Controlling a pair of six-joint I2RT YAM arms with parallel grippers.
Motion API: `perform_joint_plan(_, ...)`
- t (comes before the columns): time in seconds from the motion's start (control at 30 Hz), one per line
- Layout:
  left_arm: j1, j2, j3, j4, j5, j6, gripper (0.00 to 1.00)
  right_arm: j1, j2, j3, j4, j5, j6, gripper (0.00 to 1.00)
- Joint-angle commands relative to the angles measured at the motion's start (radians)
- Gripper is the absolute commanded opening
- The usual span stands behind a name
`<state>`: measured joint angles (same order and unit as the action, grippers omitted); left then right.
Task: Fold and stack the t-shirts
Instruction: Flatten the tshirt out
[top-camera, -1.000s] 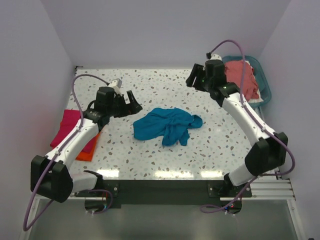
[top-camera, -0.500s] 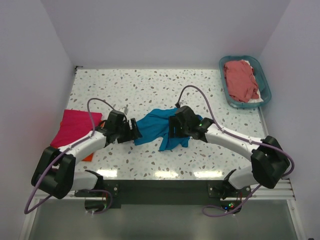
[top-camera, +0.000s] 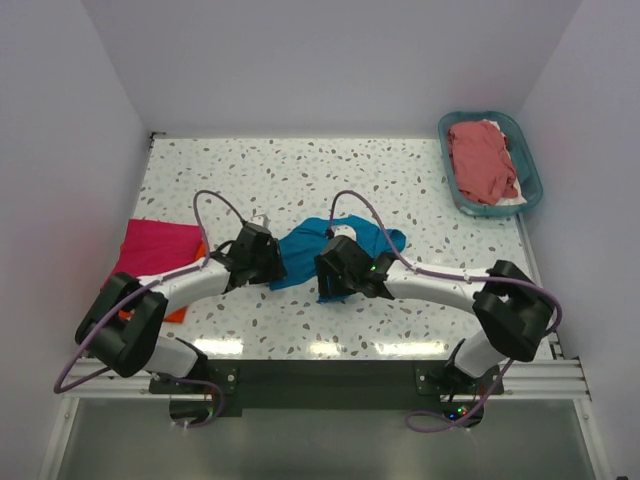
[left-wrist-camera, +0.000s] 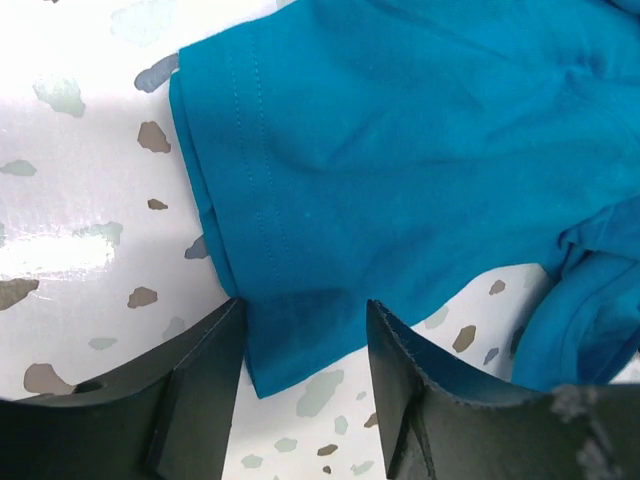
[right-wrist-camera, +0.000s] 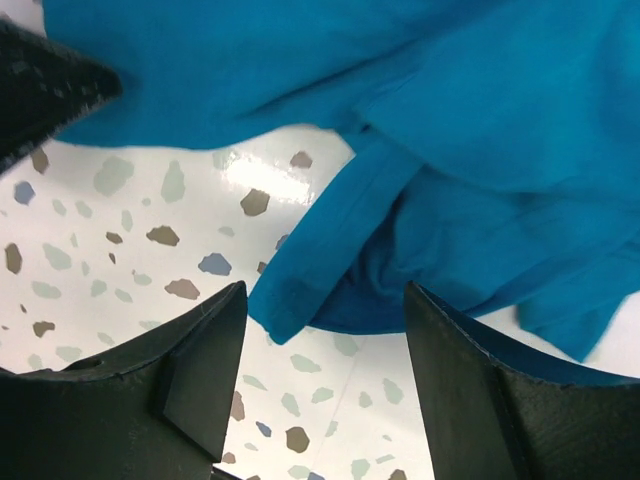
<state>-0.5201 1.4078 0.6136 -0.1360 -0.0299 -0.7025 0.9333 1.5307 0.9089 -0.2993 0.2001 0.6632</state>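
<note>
- Speckled white table (top-camera: 420, 190), glossy under the lamps, carries the whole scene, and your two arms reach in low from its near edge.
- Your left claw (left-wrist-camera: 305, 320) stands spread, one dark finger on either side of a stitched hem corner of the teal shirt (left-wrist-camera: 400, 150). It is not yet pinching the cloth.
- Your right claw (right-wrist-camera: 325, 300) is spread wide too, straddling a rolled, drooping fold of the same shirt just beside the left claw. It holds nothing.
- The teal shirt lies at mid-table between both claws. It is soft matte cotton, double-stitched along the hem, and bunched into overlapping folds instead of lying flat.
- Watch the left side: only the tip of the corner sits between the fingers, so a shallow pinch would likely let the cloth slip out on the lift.
- Watch the right side: that fold looks doubled over, and catching both layers would probably bring the shirt up twisted instead of opened out.
- With the claws working so near each other, they could also bump or tug the cloth against one another.
- At the table's left edge, the pink shirt (top-camera: 155, 245) lies folded flat on the orange shirt (top-camera: 178, 312), whose edge peeks out beneath.
- Farthest off, at the far right corner, the teal plastic basket (top-camera: 530, 185) holds the salmon-red shirt (top-camera: 482, 160) in a loose, unfolded heap.
</note>
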Motion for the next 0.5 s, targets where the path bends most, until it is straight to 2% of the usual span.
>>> perform_joint_plan(0.0, -0.032, 0.051, 0.003, -0.03, -0.108, -0.043, 0.53, 0.028, 0.057, 0.028, 0.072, 0.03, 0.035, 0.67)
perform_joint_plan(0.17, -0.058, 0.077, -0.002, -0.03, -0.146, -0.061, 0.34, 0.052, 0.1, 0.016, 0.094, 0.024, 0.047, 0.65)
perform_joint_plan(0.2, -0.058, 0.088, 0.0, -0.027, -0.149, -0.063, 0.25, 0.053, 0.103, 0.015, 0.097, 0.027, 0.05, 0.6)
perform_joint_plan(0.23, -0.058, 0.091, 0.012, -0.028, -0.148, -0.063, 0.21, 0.053, 0.106, 0.013, 0.095, 0.028, 0.052, 0.56)
perform_joint_plan(0.27, -0.058, 0.092, 0.021, -0.033, -0.15, -0.06, 0.18, 0.053, 0.105, 0.013, 0.091, 0.036, 0.052, 0.51)
perform_joint_plan(0.3, -0.057, 0.088, 0.034, -0.042, -0.159, -0.057, 0.08, 0.053, 0.1, 0.013, 0.075, 0.047, 0.052, 0.39)
perform_joint_plan(0.33, -0.058, 0.083, 0.063, -0.066, -0.166, -0.052, 0.03, 0.053, 0.08, 0.013, 0.066, 0.062, 0.053, 0.3)
perform_joint_plan(0.37, -0.057, 0.074, 0.078, -0.08, -0.182, -0.045, 0.0, 0.053, 0.066, 0.013, 0.052, 0.071, 0.053, 0.22)
perform_joint_plan(0.4, -0.057, 0.051, 0.093, -0.106, -0.189, -0.038, 0.0, 0.053, 0.051, 0.013, 0.022, 0.085, 0.047, 0.08)
perform_joint_plan(0.47, -0.046, 0.027, 0.141, -0.138, -0.202, -0.019, 0.0, 0.05, -0.004, 0.013, -0.029, 0.14, 0.041, 0.0)
